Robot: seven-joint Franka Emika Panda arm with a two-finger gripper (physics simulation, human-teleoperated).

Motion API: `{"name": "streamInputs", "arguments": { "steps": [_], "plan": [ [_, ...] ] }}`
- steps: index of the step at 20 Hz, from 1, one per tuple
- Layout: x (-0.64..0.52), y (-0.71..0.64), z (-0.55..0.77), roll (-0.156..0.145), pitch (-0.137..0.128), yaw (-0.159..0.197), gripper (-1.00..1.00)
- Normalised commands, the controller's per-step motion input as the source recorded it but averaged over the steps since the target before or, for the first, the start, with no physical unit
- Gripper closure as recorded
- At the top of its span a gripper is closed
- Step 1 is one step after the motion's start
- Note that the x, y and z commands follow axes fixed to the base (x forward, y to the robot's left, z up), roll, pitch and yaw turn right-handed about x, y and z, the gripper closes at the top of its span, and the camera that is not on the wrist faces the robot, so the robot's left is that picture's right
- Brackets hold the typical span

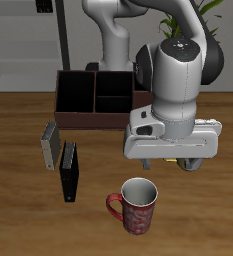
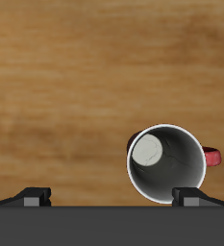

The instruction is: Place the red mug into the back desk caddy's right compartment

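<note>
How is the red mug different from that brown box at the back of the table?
The red mug is tall, round and patterned; the back desk caddy is low, long and plain dark brown. The mug has one pale hollow, the caddy several black-lined sections. The mug stands near the table's front edge, the caddy far back. Both are open-topped.

One red mug [image 1: 138, 205], one caddy [image 1: 93, 100], two books [image 1: 60, 158].
</note>
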Motion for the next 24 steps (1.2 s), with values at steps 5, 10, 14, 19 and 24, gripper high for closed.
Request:
{"name": "streamInputs", "arguments": {
  "steps": [5, 10, 14, 19, 24],
  "plan": [
    [0.07, -0.01, -0.3, -0.004, 0.027, 0.006, -1.0],
    [0.06, -0.03, -0.2, -0.009, 0.02, -0.017, -1.0],
    [0.05, -0.04, -0.22, -0.012, 0.022, 0.002, -1.0],
    [0.03, 0.02, -0.27, 0.003, 0.031, -0.01, -1.0],
    [0.04, 0.03, -0.31, 0.002, 0.042, -0.011, -1.0]
  ]
}}
